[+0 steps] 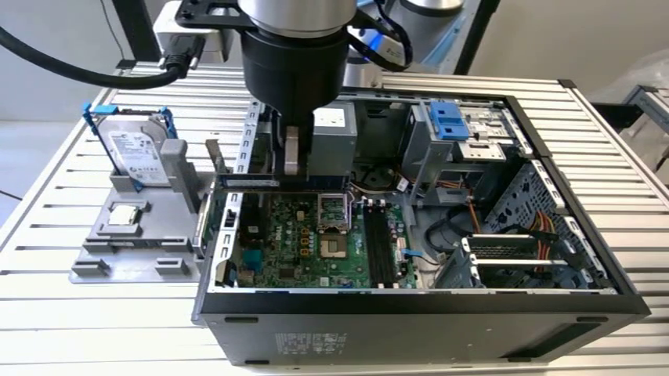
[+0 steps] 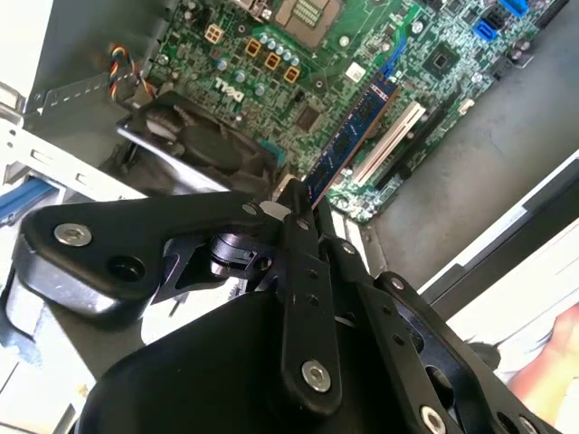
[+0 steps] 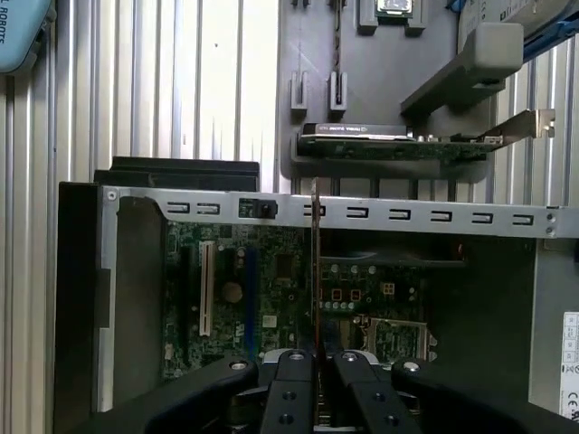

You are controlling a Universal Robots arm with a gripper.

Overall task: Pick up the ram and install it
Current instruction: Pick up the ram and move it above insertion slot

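The ram (image 2: 353, 134) is a thin dark stick with a blue label. My gripper (image 2: 303, 194) is shut on it, and it juts out from between the fingertips over the green motherboard (image 2: 271, 54). In the first wrist view the ram (image 3: 315, 262) shows edge-on, reaching from the gripper (image 3: 315, 357) toward the case's slotted rear wall (image 3: 398, 215). In the exterior view the gripper (image 1: 293, 168) hangs inside the open computer case (image 1: 418, 301), above the motherboard's (image 1: 303, 243) far edge. The black memory slots (image 1: 378, 243) lie to the exterior view's right of it.
A grey holder (image 1: 136, 235) stands outside the case on the exterior view's left. It holds a hard drive in a blue frame (image 1: 136, 149) and an upright card with a metal bracket (image 3: 398, 145). A drive cage (image 1: 460, 129) and cables (image 1: 544, 235) fill the case's right half.
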